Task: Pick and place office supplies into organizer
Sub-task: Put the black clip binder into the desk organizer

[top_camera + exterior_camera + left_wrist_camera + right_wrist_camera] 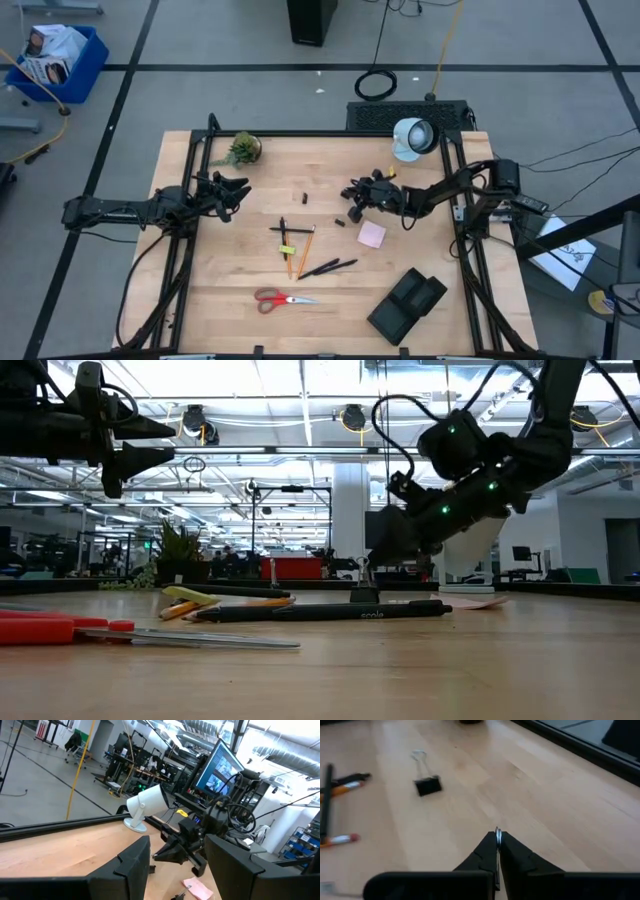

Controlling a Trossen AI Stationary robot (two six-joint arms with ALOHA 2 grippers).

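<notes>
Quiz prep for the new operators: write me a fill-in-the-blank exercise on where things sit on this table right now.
1. The red-handled scissors lie on the ____, not in the organizer.
2. The right hand is shut on the wire handle of a binder ____.
3. The pink sticky-note pad lies nearest the ____ arm.
4. The left hand is ____, holding nothing.

Missing words: table; clip; right; open
</notes>
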